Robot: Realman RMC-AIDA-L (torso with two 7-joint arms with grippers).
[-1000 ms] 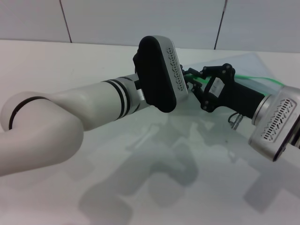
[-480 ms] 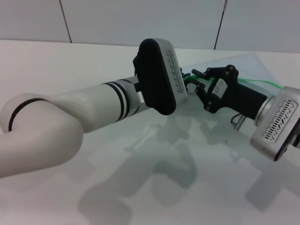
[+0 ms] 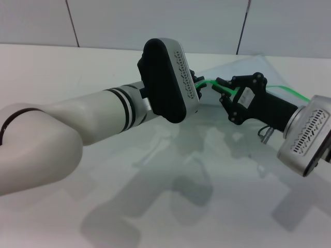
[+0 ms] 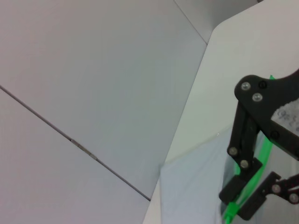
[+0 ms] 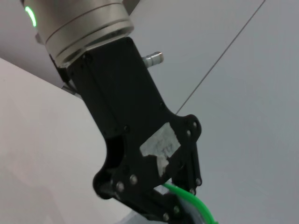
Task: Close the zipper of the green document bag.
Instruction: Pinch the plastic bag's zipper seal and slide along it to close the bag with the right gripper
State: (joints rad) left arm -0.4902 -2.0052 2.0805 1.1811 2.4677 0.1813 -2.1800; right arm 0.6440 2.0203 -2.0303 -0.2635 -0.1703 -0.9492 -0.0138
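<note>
Jaws of the right gripper are pinched together on the thin bright green plastic zipper, close to the far right part of the white worktop. Black fingers close on the green strip from both sides in the left wrist view. Jaws of the left gripper are partly hidden behind its black wrist housing, but they are nearly closed on the green zipper too.

Half a second ago the left wrist housing sat a bit more to the right and closer to the right gripper. Now it has moved a little to the left and away from it. More of the green zipper shows between the two grippers now, and it bends up in a small hump there. The right gripper has shifted only a tiny bit.

Under both grippers lies the large flat see-through pale blue-grey plastic document bag. It rests near the far right corner of the worktop. Its green zipper edge runs off toward the right edge.
</note>
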